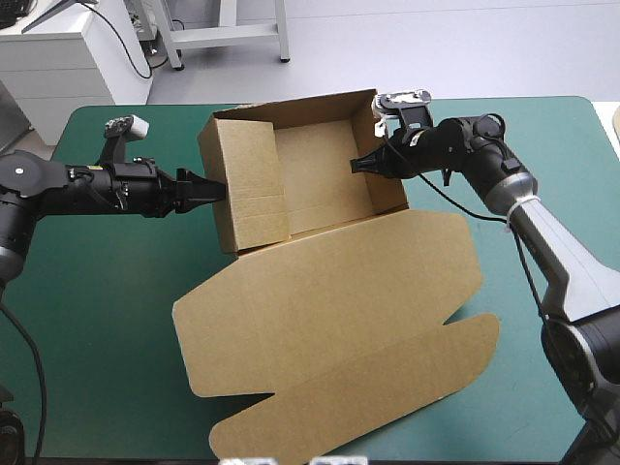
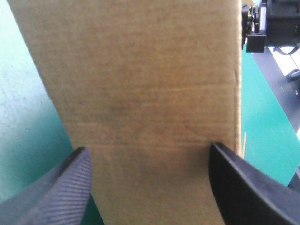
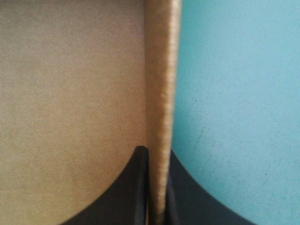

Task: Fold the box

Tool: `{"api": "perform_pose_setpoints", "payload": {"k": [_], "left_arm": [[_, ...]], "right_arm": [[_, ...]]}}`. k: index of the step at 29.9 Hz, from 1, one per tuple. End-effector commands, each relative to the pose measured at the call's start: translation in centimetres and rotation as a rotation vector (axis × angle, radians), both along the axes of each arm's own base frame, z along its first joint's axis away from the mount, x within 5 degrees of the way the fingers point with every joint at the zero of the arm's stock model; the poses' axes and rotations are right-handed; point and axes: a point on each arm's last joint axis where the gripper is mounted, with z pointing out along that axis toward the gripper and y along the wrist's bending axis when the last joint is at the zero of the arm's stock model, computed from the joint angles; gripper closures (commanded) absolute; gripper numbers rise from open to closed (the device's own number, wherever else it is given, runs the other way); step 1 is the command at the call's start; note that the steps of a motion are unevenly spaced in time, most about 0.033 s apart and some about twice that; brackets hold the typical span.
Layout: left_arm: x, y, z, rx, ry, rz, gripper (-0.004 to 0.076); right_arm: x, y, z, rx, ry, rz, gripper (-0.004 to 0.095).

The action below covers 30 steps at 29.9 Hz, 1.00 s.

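The brown box (image 1: 320, 174) stands on the teal-green worktop (image 1: 97, 320) as an open tray, its lid (image 1: 329, 310) lying flat. The left arm reaches in high and tilted down. The left fingers (image 2: 56, 187) are spread apart, with the tray's outer wall just ahead of them. The right arm bends at the elbow, and the right fingers (image 3: 126, 197) are clenched on the opposite wall, its edge between them.
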Motion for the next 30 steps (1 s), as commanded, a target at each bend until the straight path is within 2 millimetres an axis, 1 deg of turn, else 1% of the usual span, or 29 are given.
{"api": "perform_pose_setpoints", "payload": {"k": [1, 8, 12, 15, 19, 23, 24, 27, 29, 30], "left_arm": [[-1.9, -1.5, 2.5, -0.121, -0.017, -0.105, 0.0212], [-1.9, -1.5, 2.5, -0.123, -0.017, -0.105, 0.0212], [-1.7, -1.4, 2.4, -0.112, -0.026, -0.089, 0.0212], [-1.4, -1.2, 2.3, -0.109, -0.011, -0.036, 0.0212], [-0.7, -0.4, 1.8, -0.042, 0.008, 0.074, 0.0213], [-0.3, 0.1, 1.5, -0.011, 0.022, 0.158, 0.0213], [-0.2, 0.2, 1.5, -0.008, 0.012, 0.169, 0.0217], [0.0, 0.3, 1.6, -0.005, -0.003, 0.190, 0.0262], [0.1, 0.3, 1.6, -0.005, -0.001, 0.195, 0.0326], [0.1, 0.3, 1.5, -0.003, 0.002, 0.198, 0.0343]], "right_arm": [[-1.1, -0.1, 3.9, 0.133, -0.100, -0.037, 0.0928], [-0.8, -0.9, 4.0, 0.138, -0.100, -0.059, 0.0928], [-0.8, -0.9, 4.0, 0.145, -0.090, -0.058, 0.0928], [-0.9, -0.7, 4.1, 0.174, -0.084, -0.044, 0.0927], [-1.1, -0.3, 4.2, 0.217, -0.076, -0.022, 0.0927], [-1.5, 0.6, 4.3, 0.230, -0.067, 0.003, 0.0927], [-1.7, 1.2, 4.3, 0.229, -0.066, 0.020, 0.0927], [-2.3, 2.6, 4.3, 0.217, -0.080, 0.056, 0.0927], [-2.6, 3.3, 4.3, 0.209, -0.092, 0.071, 0.0927], [-2.7, 3.5, 4.3, 0.208, -0.094, 0.076, 0.0927]]}}
